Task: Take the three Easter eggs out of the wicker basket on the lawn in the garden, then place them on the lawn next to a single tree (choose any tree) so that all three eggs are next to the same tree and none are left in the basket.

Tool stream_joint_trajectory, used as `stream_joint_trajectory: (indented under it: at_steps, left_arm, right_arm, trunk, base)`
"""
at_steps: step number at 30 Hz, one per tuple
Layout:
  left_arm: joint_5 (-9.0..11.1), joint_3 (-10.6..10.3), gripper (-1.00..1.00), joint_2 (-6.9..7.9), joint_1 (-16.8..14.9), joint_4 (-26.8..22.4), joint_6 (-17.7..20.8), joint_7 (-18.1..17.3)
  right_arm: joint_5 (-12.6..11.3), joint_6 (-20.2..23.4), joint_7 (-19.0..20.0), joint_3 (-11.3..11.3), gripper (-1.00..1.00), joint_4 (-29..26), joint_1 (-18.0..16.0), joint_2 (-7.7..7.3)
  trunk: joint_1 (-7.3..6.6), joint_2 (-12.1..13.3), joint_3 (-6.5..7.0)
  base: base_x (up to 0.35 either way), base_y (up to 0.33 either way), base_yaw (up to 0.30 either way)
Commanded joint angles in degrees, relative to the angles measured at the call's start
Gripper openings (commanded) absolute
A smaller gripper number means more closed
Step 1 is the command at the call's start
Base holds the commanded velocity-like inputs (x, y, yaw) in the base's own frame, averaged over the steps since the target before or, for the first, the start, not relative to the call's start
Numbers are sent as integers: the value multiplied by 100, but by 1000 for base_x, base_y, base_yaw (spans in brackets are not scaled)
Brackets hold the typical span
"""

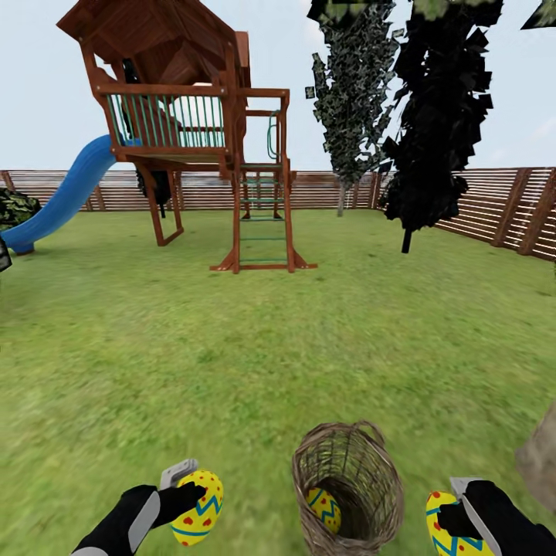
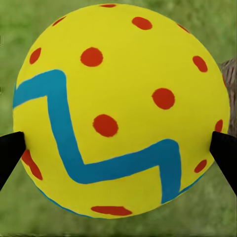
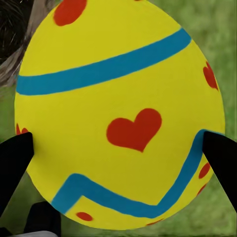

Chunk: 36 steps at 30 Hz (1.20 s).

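Note:
My left gripper (image 1: 188, 494) is shut on a yellow Easter egg (image 1: 199, 510) with a blue zigzag and red spots, low over the lawn (image 1: 232, 371) to the left of the wicker basket (image 1: 363, 463). In the left wrist view that egg (image 2: 118, 89) sits between the black fingertips (image 2: 10, 150). My right gripper (image 1: 457, 516) is shut on a second egg (image 1: 446, 533) to the basket's right; the right wrist view shows this egg (image 3: 118, 98) with a red heart. A third egg (image 1: 325, 510) lies inside the upright basket.
A blurred grey-brown shape (image 1: 540, 463) stands at the right edge, close by. Further off are a wooden play tower (image 1: 193, 116) with a blue slide (image 1: 66, 193), a grey columnar tree (image 1: 351, 93), an almost black tree (image 1: 440, 116) and the slat fence (image 1: 494, 205).

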Motion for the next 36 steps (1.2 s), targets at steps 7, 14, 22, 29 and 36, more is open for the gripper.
stream_joint_trajectory:
  at_steps: [7, 14, 22, 29, 36]
  left_arm:
    - [6, 36, -100, -11, -3, -6, 40, -31]
    - [-1, 36, -100, -48, -1, 1, 40, -31]
    - [-2, 28, -100, -166, -2, 1, 32, -23]
    - [-10, 27, -100, -172, -3, 24, 40, -22]
    - [-6, 27, -100, -171, -1, 28, 40, -22]
  right_arm:
    - [-24, 27, 6, 9, -100, -7, -2, -3]
    - [-28, 27, 6, 9, -100, -7, -2, -3]
    - [-31, 27, 6, 9, -100, -7, -2, -3]
    - [-32, 27, 6, 9, -100, -7, -2, -3]
    - [-39, 41, 16, -30, -100, -7, -2, -19]
  trunk:
    - [-159, 279, 120]
    - [-312, 560, 246]
    - [-488, 880, 389]
    - [-642, 1161, 515]
    - [-795, 1442, 648]
  base:
    - [-343, -94, 0]
    - [-321, -141, 0]
    - [-140, -185, 0]
    - [-177, -305, -16]
    - [-168, -306, -250]
